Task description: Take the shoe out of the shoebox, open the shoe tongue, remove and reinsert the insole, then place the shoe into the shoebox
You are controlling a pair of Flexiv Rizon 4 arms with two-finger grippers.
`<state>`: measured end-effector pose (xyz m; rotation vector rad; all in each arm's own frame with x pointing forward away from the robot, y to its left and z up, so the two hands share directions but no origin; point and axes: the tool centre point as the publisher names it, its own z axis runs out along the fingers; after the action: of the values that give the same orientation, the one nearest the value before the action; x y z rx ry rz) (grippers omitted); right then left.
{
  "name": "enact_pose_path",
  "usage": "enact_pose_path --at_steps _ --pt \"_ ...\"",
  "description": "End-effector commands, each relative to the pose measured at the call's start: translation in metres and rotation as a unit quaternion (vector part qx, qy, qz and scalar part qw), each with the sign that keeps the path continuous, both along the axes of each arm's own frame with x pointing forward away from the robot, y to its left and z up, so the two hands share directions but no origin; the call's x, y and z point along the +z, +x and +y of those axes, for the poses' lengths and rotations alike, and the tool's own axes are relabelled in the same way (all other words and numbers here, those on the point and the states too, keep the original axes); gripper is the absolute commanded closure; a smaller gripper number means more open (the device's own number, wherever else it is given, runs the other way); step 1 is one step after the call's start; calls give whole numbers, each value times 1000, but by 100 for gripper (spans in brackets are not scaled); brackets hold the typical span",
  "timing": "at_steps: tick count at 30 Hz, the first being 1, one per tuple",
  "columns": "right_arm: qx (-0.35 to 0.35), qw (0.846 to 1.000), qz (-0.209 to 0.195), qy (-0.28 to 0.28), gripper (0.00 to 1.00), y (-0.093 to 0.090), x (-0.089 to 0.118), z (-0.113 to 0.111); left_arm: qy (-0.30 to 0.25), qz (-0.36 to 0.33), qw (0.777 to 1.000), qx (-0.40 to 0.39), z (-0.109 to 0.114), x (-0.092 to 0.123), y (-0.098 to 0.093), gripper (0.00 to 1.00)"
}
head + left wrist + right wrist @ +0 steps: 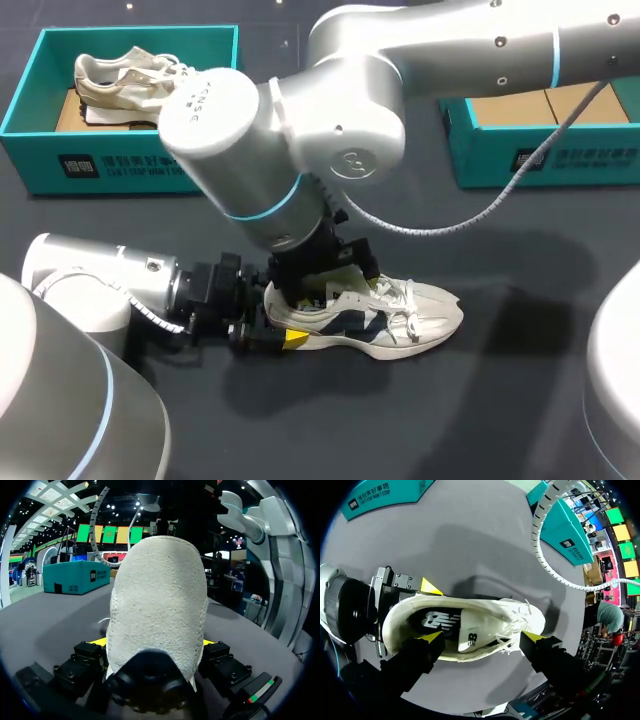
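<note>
The white shoe (400, 318) lies on its sole mid-frame on the dark desk (480, 420), toe to the right, well apart from the teal shoebox (560, 160) at upper right. Its insole (445, 625) sits inside, so I'd judge the tongue-opening step is in hand. The left pincer (154, 642) clamps the heel from both sides. The right pincer (483, 636) hovers spread wide over the opening, gripping nothing. Next it should move toward the toe, to the tongue, while the heel is held
</note>
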<state>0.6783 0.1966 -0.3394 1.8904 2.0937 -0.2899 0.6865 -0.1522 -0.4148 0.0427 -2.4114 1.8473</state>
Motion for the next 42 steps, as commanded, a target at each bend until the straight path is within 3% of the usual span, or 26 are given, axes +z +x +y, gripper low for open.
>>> enact_pose_path --at_steps 1,24,27,30,34,42 --pt "-63 997 -36 -24 0 -8 -7 4 1 0 1000 1 0 0 0 100" --pt "-76 996 -44 -20 0 1 -25 -24 1 0 1000 1 0 0 0 100" --pt "-78 996 -44 -22 4 1 -23 -29 1 0 1000 1 0 0 0 100" --pt "-81 995 -45 -23 15 0 -20 -33 1 0 1000 1 0 0 0 100" --pt "-86 995 -42 -23 17 0 -17 -39 1 0 1000 1 0 0 0 100" --pt "-91 995 -41 -27 31 -1 -5 -51 1 0 1000 1 0 0 0 100"
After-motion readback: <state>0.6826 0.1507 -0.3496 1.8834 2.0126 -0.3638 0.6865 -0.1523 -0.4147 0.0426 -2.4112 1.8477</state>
